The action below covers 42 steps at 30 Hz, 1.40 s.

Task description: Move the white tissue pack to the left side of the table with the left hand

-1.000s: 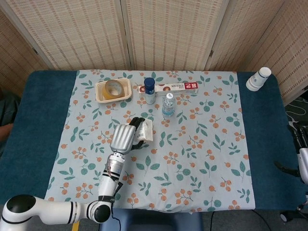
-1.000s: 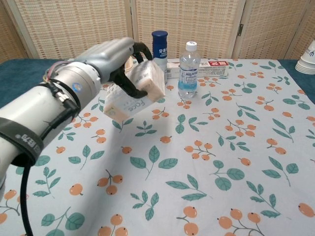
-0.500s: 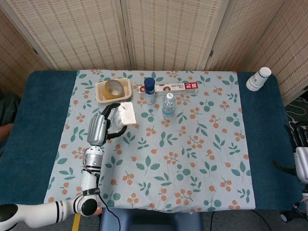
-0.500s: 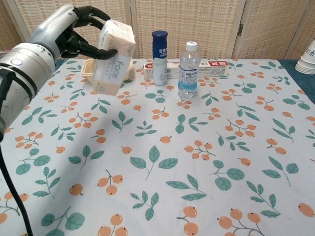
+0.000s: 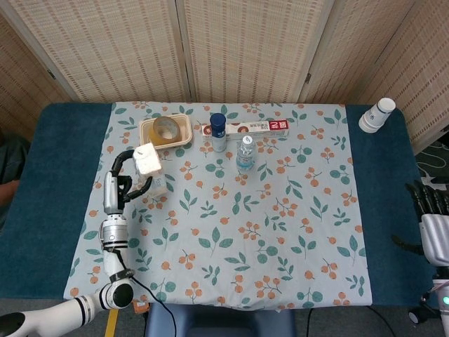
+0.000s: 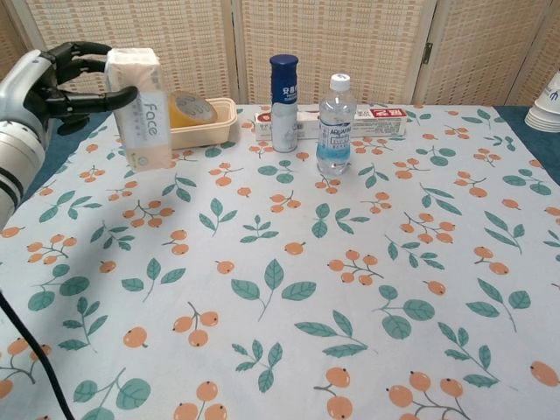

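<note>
Left hand [image 6: 39, 83] is gripping the white tissue pack [image 6: 140, 109] from the side, fingers wrapping its upper half while the pack is hanging upright in the air over the left part of the floral cloth, near the tan tray [image 6: 203, 127] holding a roll of tape [image 6: 191, 108]. Going from the biggest thing down, the bench [image 5: 59, 182] is showing a blue strip beyond the cloth's left edge, and the pack is floating just inside that edge in the head view [image 5: 149, 160], so the carry looks close to done as a judgement. To finish the step well, the hand should be lowering the pack straight down onto a bare patch well clear of the tray, keeping it level enough that its bottom face meets the surface flat, and only then easing the fingers apart; letting go while the pack is hanging high risks it toppling toward the tray. The left arm is reaching up along the left edge from the lower corner, wrist nearly straight, hand [image 5: 121, 181] turned so the palm is facing the pack. The right hand [image 5: 429, 221] is sitting off the far right edge with fingers apart, holding nothing. The blue-capped bottle [image 6: 283, 102], the water bottle [image 6: 334, 124] and the long box [image 6: 376, 121] are standing well apart from the pack.
</note>
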{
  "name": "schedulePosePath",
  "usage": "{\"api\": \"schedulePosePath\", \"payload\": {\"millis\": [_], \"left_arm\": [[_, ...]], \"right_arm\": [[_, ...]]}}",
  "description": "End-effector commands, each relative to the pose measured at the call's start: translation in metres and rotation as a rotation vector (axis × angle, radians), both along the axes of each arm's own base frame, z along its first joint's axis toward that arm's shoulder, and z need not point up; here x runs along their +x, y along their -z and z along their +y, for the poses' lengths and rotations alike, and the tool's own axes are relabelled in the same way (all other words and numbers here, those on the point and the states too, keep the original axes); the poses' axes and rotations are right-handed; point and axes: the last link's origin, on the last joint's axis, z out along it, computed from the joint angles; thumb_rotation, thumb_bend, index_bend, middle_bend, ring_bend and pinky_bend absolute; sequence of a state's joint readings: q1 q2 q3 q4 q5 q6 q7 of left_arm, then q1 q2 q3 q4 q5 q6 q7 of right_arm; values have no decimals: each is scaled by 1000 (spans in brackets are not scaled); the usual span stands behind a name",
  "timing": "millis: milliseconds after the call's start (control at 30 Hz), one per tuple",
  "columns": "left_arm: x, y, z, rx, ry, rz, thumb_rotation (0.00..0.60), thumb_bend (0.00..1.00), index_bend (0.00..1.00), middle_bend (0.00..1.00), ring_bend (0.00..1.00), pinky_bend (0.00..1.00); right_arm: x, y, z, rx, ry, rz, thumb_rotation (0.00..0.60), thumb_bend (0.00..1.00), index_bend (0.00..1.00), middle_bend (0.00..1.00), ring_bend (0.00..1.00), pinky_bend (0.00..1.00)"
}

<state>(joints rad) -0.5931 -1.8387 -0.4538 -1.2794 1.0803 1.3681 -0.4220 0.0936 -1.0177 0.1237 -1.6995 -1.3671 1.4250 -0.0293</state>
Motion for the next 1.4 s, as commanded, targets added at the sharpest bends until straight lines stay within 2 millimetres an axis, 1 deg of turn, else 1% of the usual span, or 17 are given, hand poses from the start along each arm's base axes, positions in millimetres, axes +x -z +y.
{"api": "schedulePosePath", "payload": {"millis": [33,167,567,800,1067,1400], "left_arm": [[-28,11,-7,16,-41,-70,600,339,488,596,978,1000],[-39,21,-11,21,-43,-85,600,340,487,597,978,1000],[-48,41,-17,36,-15,-99,600,342,477,581,978,995],[-64,54,-22,9,-45,-108,600,343,476,579,976,991],[-78,58,-26,5,-71,-115,600,343,476,579,975,988],[-87,57,-35,0,-79,-132,600,345,482,579,973,984]], "right_arm": [[0,3,-1,8,2,5,600,95,15,0,0,0],[0,8,-3,29,9,13,600,94,14,0,0,0],[-1,14,-7,41,19,26,600,94,14,0,0,0],[-2,16,-7,53,22,30,600,94,14,0,0,0],[-2,20,-8,70,24,31,600,94,14,0,0,0],[0,24,-7,83,18,42,600,94,14,0,0,0]]}}
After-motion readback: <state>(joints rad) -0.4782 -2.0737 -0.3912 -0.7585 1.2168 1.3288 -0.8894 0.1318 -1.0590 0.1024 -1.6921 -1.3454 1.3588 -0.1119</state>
